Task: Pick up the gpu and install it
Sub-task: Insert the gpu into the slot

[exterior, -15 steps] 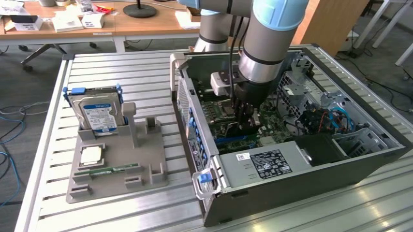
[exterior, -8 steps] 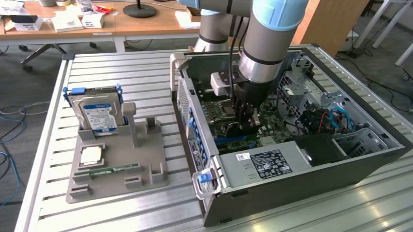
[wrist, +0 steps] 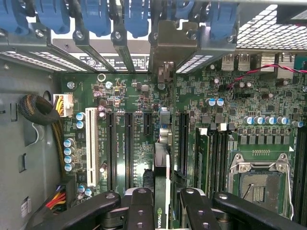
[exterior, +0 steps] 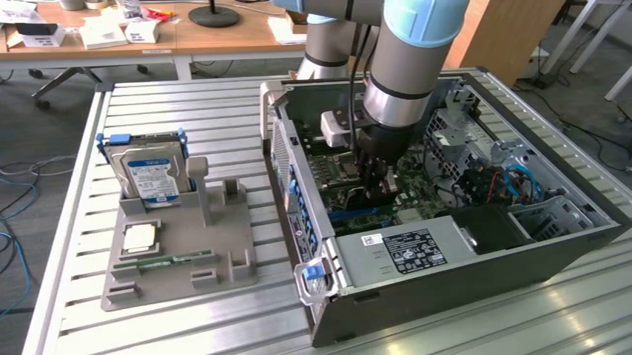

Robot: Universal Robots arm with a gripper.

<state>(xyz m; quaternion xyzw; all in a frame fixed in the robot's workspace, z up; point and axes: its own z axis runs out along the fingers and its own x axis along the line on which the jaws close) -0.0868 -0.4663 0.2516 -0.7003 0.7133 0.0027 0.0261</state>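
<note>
The gpu (wrist: 162,158) shows edge-on in the wrist view, a thin card with its pale metal bracket (wrist: 169,45) up against the case's rear slot openings. It stands upright over the green motherboard (wrist: 225,110), in line with the long black expansion slots (wrist: 127,148). My gripper (wrist: 165,211) is shut on the card, one black finger (wrist: 139,206) on each side. In the exterior view my gripper (exterior: 380,188) reaches down into the open computer case (exterior: 474,259), with the gpu (exterior: 392,181) showing dark under the fingers.
Blue slot latches (wrist: 96,17) line the case's rear wall. The empty CPU socket (wrist: 261,184) and cable bundles (wrist: 41,112) lie to either side. On the slatted table, a grey holder (exterior: 177,244) carries a blue-labelled hard drive (exterior: 148,174), a chip and a RAM stick (exterior: 163,261).
</note>
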